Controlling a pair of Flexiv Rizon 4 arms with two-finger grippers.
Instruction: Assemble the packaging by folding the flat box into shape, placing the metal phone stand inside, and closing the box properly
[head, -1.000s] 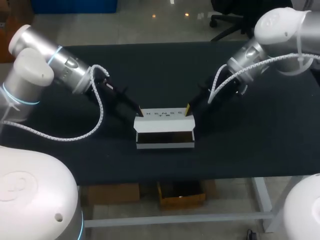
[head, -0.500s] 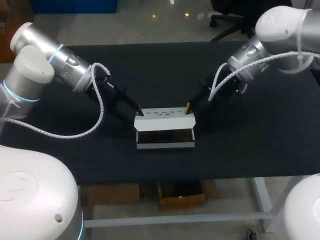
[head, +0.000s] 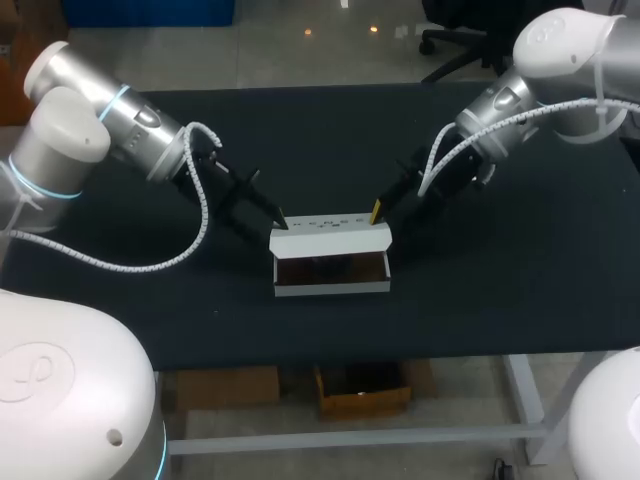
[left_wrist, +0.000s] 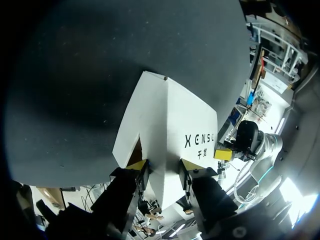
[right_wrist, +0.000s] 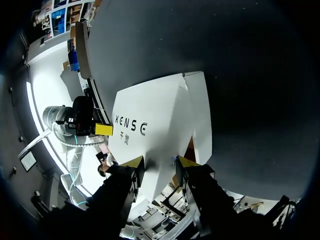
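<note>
Head view: the lettered lid (head: 330, 227) of the white cardboard box (head: 330, 288) looks shorter than a second ago, so it has tipped a little on its hinge, and both arms have drawn slightly back. Closing seems under way but not done. The dark brown inside is open on the robot's side, and the metal phone stand cannot be made out there. The box sits mid-way on the black surface (head: 330, 140). The left gripper (head: 281, 221) and right gripper (head: 377, 212) each pinch one end of the lid, fingers narrowly apart. Those fingers would likely block the tuck-in.
</note>
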